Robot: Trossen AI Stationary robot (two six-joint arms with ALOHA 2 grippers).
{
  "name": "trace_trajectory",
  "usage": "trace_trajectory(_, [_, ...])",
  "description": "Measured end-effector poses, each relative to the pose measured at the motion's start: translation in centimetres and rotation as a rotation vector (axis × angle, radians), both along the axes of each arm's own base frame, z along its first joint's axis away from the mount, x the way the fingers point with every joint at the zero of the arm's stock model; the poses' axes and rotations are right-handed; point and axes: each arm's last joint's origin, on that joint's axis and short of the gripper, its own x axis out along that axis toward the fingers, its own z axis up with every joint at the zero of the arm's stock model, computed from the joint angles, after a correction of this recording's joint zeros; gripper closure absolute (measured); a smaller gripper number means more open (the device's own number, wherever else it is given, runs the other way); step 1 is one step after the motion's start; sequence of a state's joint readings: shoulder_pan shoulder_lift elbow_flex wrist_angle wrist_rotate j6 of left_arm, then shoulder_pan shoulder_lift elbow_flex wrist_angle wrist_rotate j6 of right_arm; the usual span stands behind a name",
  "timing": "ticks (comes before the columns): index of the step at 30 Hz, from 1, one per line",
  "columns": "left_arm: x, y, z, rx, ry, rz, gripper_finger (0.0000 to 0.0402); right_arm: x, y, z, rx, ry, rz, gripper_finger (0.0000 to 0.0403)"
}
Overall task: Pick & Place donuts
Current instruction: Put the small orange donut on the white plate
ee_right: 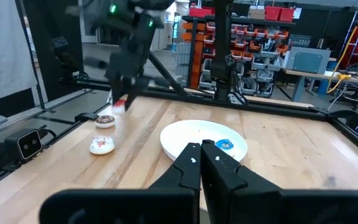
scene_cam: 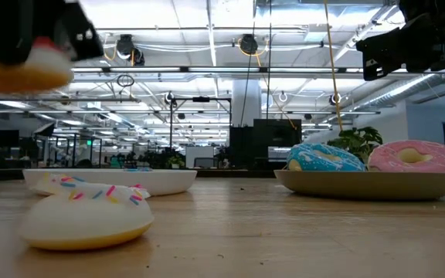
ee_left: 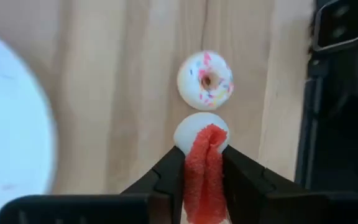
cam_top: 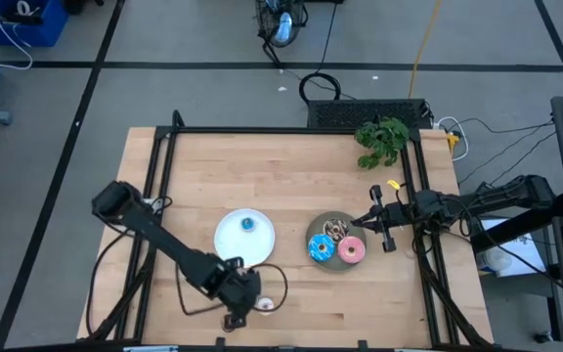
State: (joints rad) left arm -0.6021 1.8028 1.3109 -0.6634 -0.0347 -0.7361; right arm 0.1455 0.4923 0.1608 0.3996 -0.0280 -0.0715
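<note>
Two mini donuts by white plate — frame rail alongside.

Seven donuts are counted. Three are larger: the blue-iced donut, the pink-iced donut and the brown drizzled donut. Four are mini: the blue mini donut, the red mini donut, the white sprinkled mini donut and the brown mini donut. Two plates are seen, the white plate and the grey plate. One green plant is seen.
</note>
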Motion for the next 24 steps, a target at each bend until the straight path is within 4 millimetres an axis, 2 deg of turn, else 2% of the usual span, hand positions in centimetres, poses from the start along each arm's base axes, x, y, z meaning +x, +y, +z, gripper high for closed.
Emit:
trace_trajectory(5, [-1.4,3.0,3.4,0.079,-0.012,0.046,0.0309,0.0,0.0,0.0,0.0,0.001,0.0,0.0403])
trace_trajectory(10, [-2.5,6.4,4.9,0.261,0.022,0.122,0.0309,0.0,0.0,-0.1,-0.002,0.01,0.0,0.0403])
trace_trajectory(16, [-2.0,9.3,4.1,0.33,0.113,0.116,0.0309,0.0,0.0,-0.1,-0.003,0.01,0.0,0.0403])
trace_trajectory(24, [-2.2,11.2,0.5,0.284,0.184,0.093,0.0309,0.0,0.0,-0.2,-0.006,0.016,0.0,0.0403])
